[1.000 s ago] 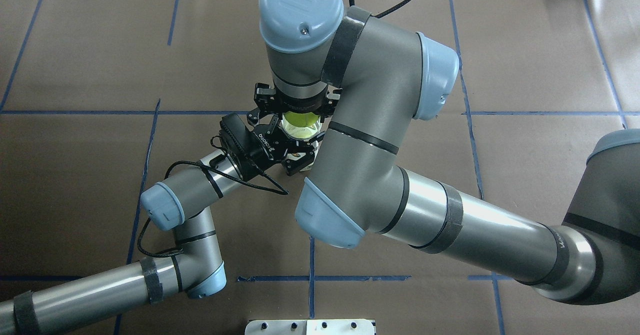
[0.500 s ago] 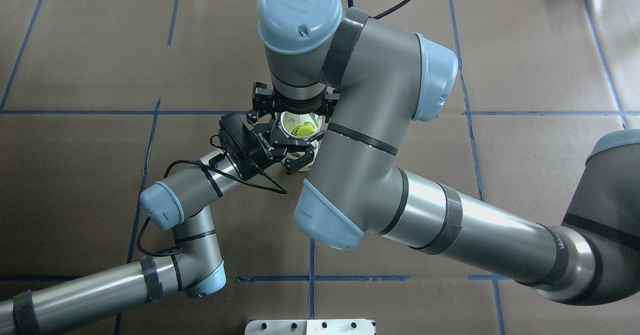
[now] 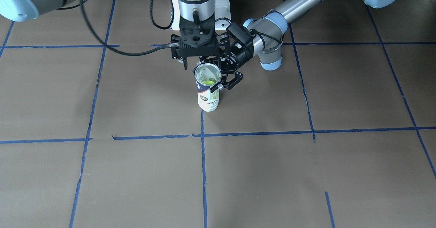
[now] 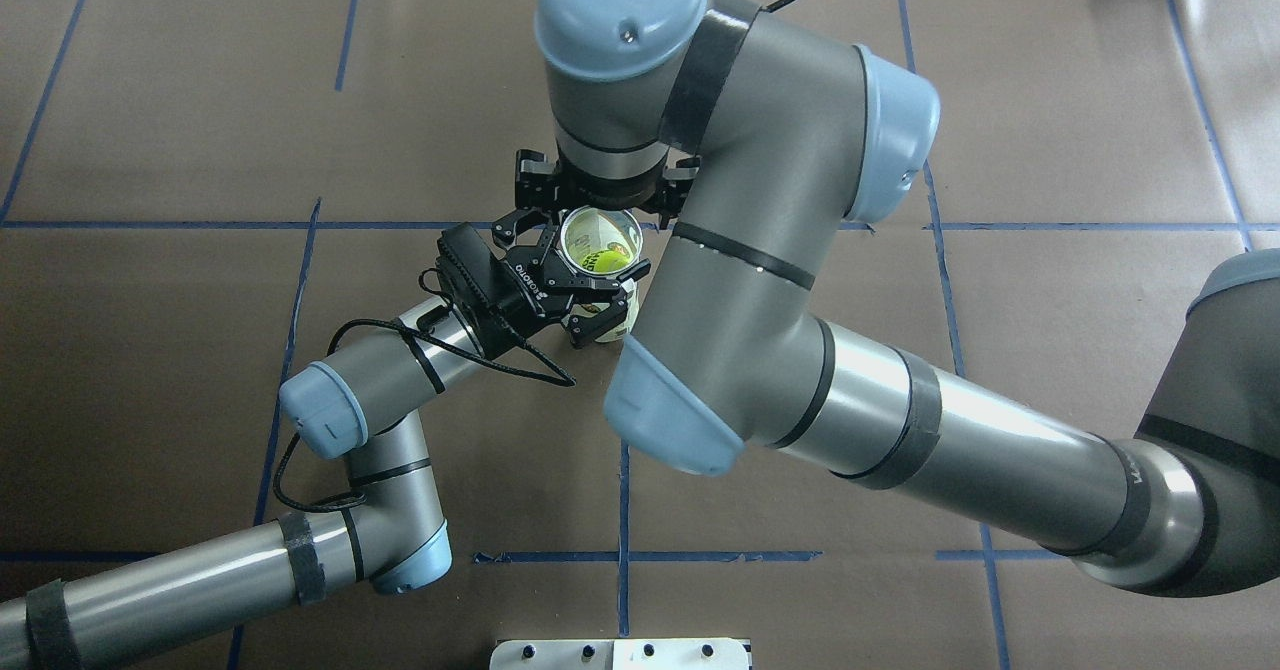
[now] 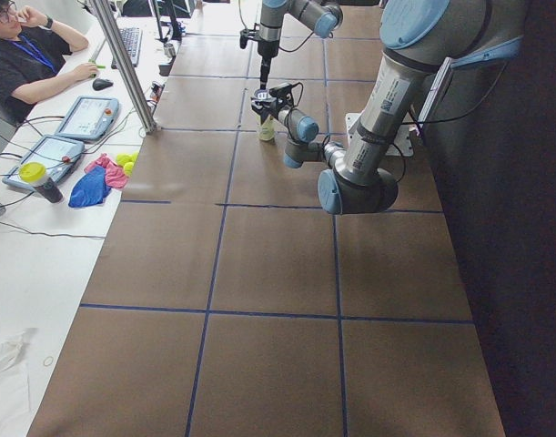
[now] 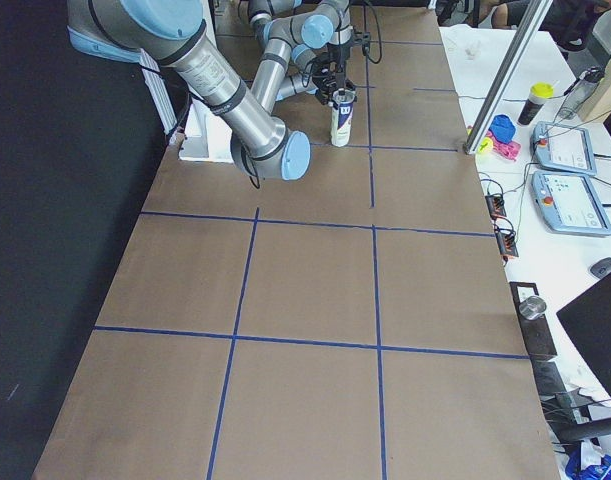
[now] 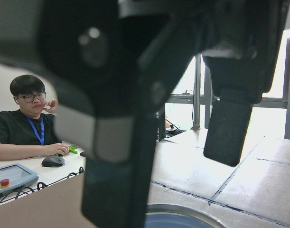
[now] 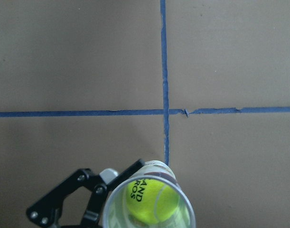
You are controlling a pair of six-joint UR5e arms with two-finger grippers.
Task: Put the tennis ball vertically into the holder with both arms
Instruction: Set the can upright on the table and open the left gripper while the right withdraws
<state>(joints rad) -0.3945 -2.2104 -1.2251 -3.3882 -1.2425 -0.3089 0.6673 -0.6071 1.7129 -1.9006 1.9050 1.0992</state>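
The can (image 3: 207,98) stands upright on the brown-papered desk (image 3: 306,170), just beside a crossing of the blue tape lines (image 3: 259,132), its metal-rimmed mouth open to the ceiling. The ball (image 8: 152,199) sits deep inside it, well below the rim, with its black lettering showing. The left tool (image 4: 590,288) comes in low from the side and is clamped on the can's body, a finger on either side a little below the mouth. The right tool (image 3: 201,59) hangs straight above the mouth, pointing down, clear of the rim and touching nothing. Its fingers look spread apart, with one finger (image 3: 185,64) dangling off to the side of the can. Past the desk's left end a man (image 5: 14,45) in black sits at a white bench (image 5: 41,237) with touch pads and coloured cloths on it.
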